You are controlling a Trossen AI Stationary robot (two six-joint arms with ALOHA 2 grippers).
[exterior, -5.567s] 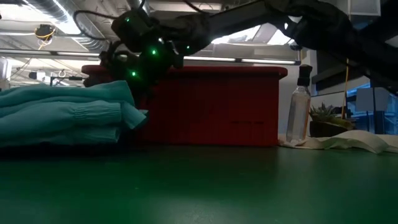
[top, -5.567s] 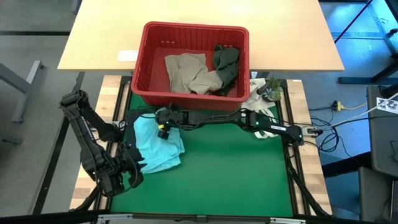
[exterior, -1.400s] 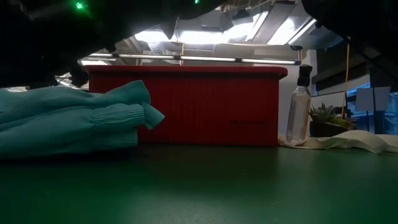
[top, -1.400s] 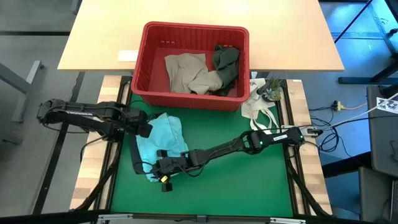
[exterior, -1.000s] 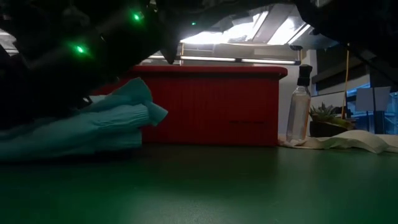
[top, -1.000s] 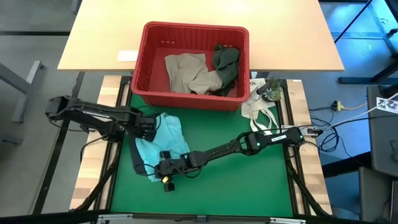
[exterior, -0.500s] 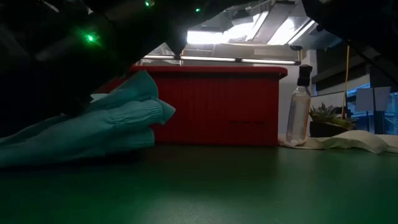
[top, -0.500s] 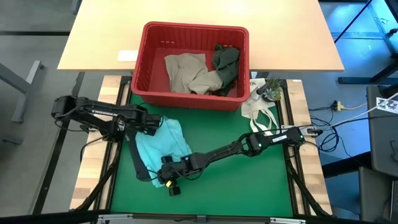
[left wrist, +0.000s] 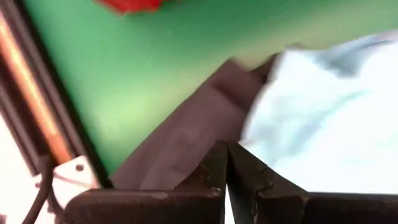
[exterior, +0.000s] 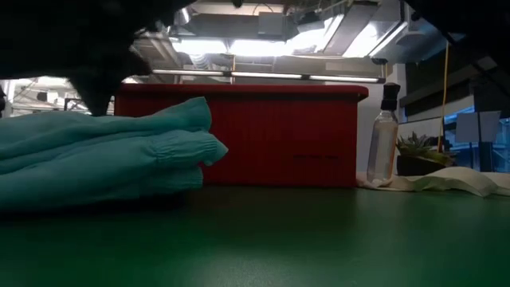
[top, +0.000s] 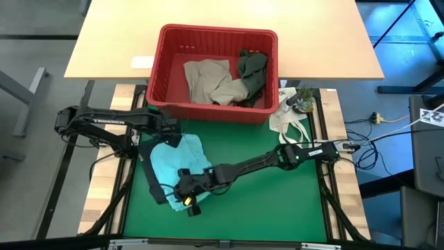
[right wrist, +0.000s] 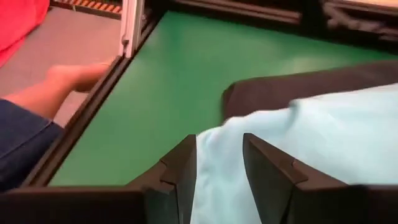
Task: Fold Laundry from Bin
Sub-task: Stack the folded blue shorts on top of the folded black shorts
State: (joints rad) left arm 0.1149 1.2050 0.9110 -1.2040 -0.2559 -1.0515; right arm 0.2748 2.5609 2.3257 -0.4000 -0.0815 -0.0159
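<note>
Two arms work a teal garment point(top: 179, 161) on the green mat point(top: 270, 205), just in front of the red bin point(top: 215, 35).

We judge the right gripper point(top: 186, 196), fingers partly apart above the teal hem near the mat's front-left, is moving; the left gripper point(top: 171, 137), fingers closed and empty, moves above the far edge beside a black garment point(top: 154, 182) underneath. Beige point(top: 208, 78) and olive point(top: 251, 69) pieces wait in the bin. The mat's right half offers open room.
</note>
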